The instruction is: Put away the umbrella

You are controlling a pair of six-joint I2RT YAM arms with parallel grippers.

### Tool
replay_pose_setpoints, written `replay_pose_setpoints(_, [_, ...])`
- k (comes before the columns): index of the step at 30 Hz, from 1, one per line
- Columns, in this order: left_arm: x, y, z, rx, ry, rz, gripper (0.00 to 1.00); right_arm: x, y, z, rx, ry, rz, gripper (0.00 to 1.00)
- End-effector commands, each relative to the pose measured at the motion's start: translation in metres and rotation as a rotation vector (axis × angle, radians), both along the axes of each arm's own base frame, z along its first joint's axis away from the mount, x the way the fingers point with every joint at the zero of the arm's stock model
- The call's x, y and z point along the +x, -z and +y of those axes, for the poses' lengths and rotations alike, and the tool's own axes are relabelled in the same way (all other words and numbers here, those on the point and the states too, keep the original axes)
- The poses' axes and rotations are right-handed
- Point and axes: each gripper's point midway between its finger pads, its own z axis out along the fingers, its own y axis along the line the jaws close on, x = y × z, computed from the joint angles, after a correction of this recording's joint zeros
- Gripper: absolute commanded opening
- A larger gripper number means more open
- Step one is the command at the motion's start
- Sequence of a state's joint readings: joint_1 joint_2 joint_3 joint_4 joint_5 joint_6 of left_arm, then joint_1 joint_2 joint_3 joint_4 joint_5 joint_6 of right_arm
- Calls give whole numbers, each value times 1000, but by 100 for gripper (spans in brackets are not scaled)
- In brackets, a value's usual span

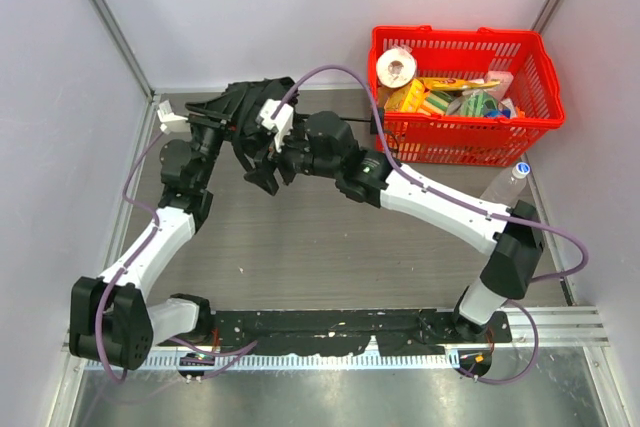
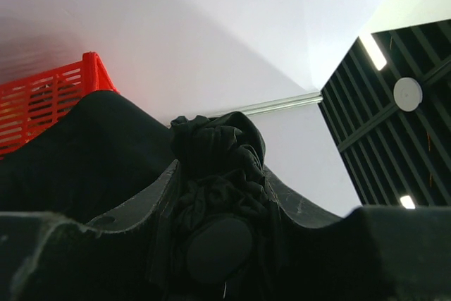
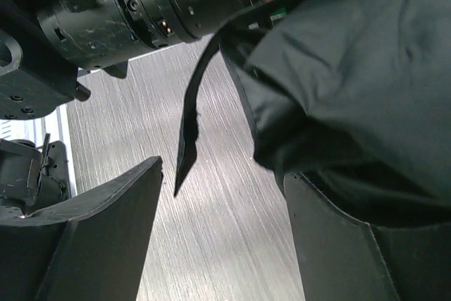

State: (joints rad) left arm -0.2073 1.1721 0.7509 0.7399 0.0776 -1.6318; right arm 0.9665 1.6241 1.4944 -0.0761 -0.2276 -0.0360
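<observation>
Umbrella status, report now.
Left hand shut on umbrella. Right hand open, strap hanging just ahead. Red basket off to the right, not touching.

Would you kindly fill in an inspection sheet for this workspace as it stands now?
Surface: dark wood-grain table, no spills seen.
Job's things: black umbrella just left of centre, fabric bunched, strap dangling.
Clutter: red basket of goods at the far right; clear bottle near it.
Grippers: left gripper shut on umbrella fabric; right gripper open, fabric against one finger.
Cables: purple cables along both arms.
Surroundings: pale walls; metal rail at the near edge.
</observation>
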Motion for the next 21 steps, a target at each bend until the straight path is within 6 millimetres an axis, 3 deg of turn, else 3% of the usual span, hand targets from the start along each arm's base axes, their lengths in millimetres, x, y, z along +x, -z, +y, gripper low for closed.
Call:
replay_pose_setpoints(1, [-23,-38,3,-85,46,-99,0,2,-30,15,23,-78,-113,73])
replay_pose_setpoints(8, [-25,-40,6,-124,55,-79,0,9,-36,25,24,-84,-150,68])
replay_pose_setpoints(12, [-23,-37,6,-132,53,-68,0,17,-34,30,30,-49,-147,50])
replay_pose_setpoints(17, [-20,-40,13,-154,20,-86,0,11,-25,26,52,-17,-110,1])
replay_pose_setpoints(21, [-15,-52,19,-167,-10,-130,0,-9,-12,11,92,35,16,1])
